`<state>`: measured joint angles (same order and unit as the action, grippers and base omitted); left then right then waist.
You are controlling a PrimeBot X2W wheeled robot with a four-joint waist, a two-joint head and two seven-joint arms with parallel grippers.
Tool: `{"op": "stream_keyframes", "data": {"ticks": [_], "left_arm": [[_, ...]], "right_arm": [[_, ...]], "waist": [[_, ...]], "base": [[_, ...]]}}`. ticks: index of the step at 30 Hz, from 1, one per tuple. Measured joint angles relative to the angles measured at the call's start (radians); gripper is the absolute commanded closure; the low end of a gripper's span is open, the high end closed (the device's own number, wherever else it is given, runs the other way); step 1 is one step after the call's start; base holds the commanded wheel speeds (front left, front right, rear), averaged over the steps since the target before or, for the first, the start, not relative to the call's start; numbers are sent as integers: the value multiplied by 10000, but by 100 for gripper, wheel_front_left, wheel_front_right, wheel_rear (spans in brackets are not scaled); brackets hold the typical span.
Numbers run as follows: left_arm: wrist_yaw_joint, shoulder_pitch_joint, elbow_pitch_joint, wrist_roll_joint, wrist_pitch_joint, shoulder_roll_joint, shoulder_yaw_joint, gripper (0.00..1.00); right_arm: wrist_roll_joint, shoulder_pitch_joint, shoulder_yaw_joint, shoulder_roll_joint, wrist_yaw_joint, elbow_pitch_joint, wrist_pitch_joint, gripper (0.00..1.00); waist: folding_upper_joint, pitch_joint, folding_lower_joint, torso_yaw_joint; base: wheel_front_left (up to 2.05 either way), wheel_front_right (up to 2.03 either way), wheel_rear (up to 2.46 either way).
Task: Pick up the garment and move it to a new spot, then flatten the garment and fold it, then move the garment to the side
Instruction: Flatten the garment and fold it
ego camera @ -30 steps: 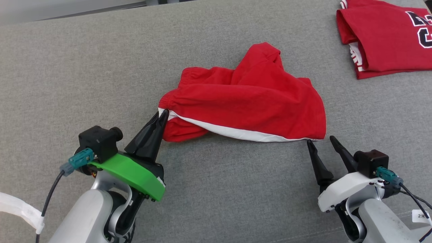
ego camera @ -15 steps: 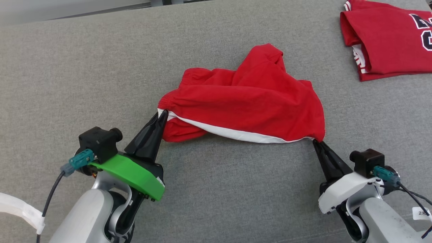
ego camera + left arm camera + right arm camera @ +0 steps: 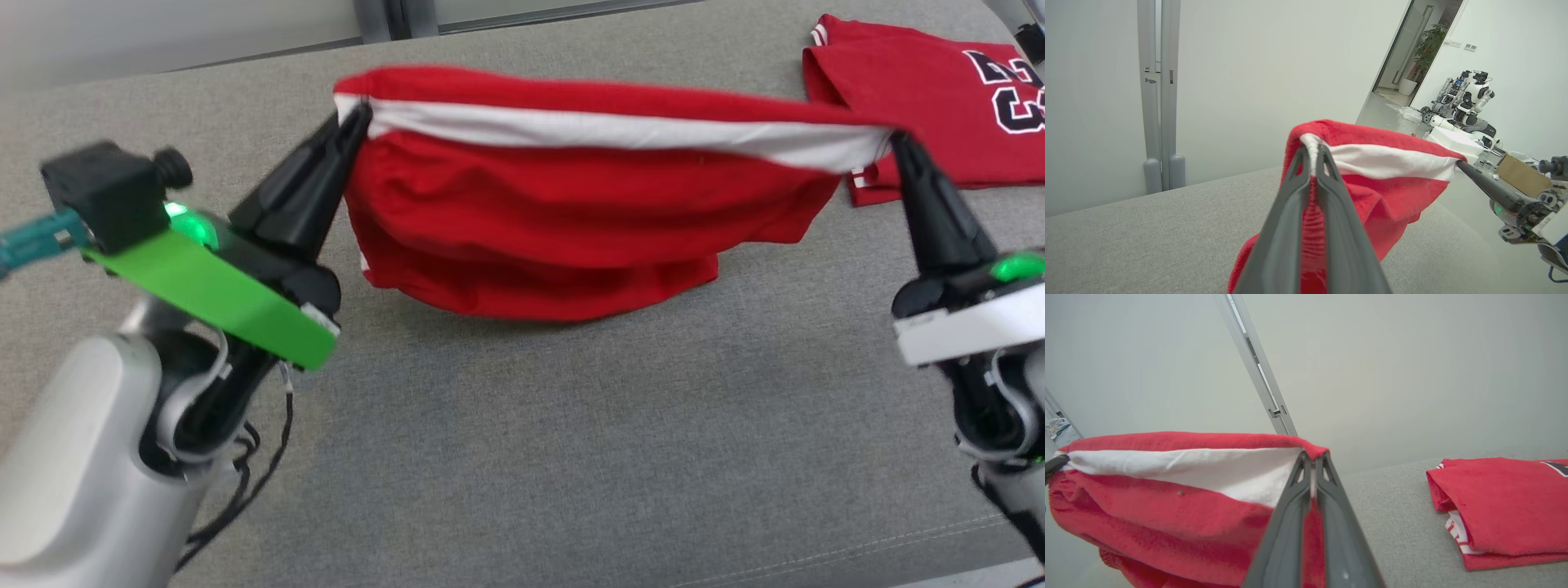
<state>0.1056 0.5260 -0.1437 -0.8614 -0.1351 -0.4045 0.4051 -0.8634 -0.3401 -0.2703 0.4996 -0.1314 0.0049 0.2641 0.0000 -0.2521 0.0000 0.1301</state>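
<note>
I am holding the red garment (image 3: 571,220) taut across the upper frame, my left pincer (image 3: 359,118) and right pincer (image 3: 896,139) each clamping one end.

The left gripper (image 3: 357,122) sits at 10 o'clock in the head view. Its fingers are pressed together, point toward 1 o'clock and pinch one corner of the garment (image 3: 571,212). Its pale forearm (image 3: 73,457) rises from 7 o'clock, with a green bracket (image 3: 212,294) and a black camera (image 3: 102,192) at the wrist. The right gripper (image 3: 898,145) is at 2 o'clock, slightly blurred. Its fingers are closed, point toward 11 o'clock and clamp the opposite corner, and its white wrist (image 3: 971,327) lies at 4 o'clock. Each wrist view shows its own finger pair closed on cloth.
</note>
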Motion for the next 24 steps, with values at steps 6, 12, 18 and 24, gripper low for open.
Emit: {"op": "stream_keyframes", "data": {"ticks": [6, 12, 18, 24], "left_arm": [[127, 2707, 462, -332, -732, 27, -107, 100], [217, 6088, 2146, 217, -462, 523, 474, 100], [221, 8844, 3850, 813, 1177, 899, 1195, 100], [222, 10325, 4997, 431, 2932, 1193, 1981, 100]], "right_arm": [[-1145, -2445, -351, 1151, 0, -82, 0, 100], [-1266, -5853, -961, 1718, 4, 1043, -90, 100], [-888, -8726, -1465, 1701, 2, 2303, -71, 100], [-552, -10303, -1551, 1866, 4, 2811, -27, 100]], "waist": [[0, -447, 0, -32], [0, -1353, 0, -125], [0, -2411, 1, -195], [0, -3356, 2, -261]], "base": [[0, 0, 0], [0, 0, 0], [0, 0, 0], [0, 0, 0]]}}
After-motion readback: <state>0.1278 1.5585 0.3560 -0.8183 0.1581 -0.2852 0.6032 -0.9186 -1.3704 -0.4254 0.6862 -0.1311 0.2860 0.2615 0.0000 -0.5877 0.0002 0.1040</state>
